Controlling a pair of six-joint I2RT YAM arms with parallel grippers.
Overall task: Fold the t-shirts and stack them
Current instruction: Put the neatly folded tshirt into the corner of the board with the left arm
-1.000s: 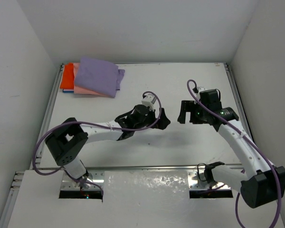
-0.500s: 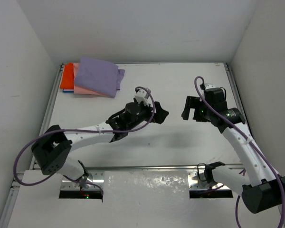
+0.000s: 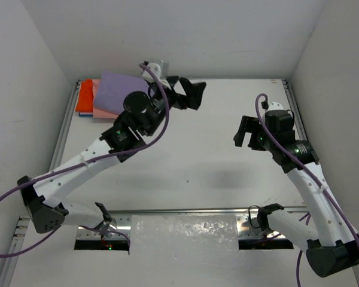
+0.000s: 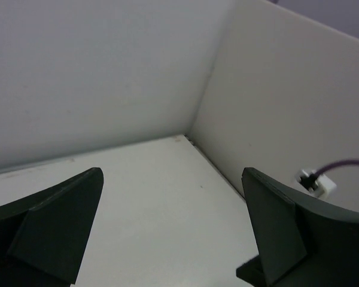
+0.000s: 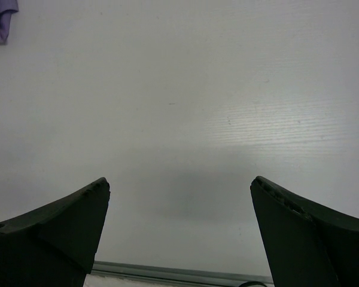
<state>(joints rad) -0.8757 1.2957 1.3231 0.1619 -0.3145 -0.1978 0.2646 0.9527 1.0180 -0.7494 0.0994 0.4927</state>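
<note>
T-shirts (image 3: 116, 98) sit folded in one pile at the far left corner of the worktop (image 3: 215, 173), lavender on top, salmon next, then orange-red, blue lowest, far as I can see. Left gripper (image 3: 193, 95) hangs over the worktop's far edge near the middle, fingers spread wide. The right gripper (image 3: 246, 134) is over the worktop's right side, spread wide too.

our top view hangs above the near edge and looks down on the whole table (image 3: 215, 173). our left wrist view sits raised, facing the far right corner where two walls (image 4: 107, 72) meet. our right wrist view looks down close on tabletop, sharing the purple shirt (image 5: 1, 18) with the top view.
</note>
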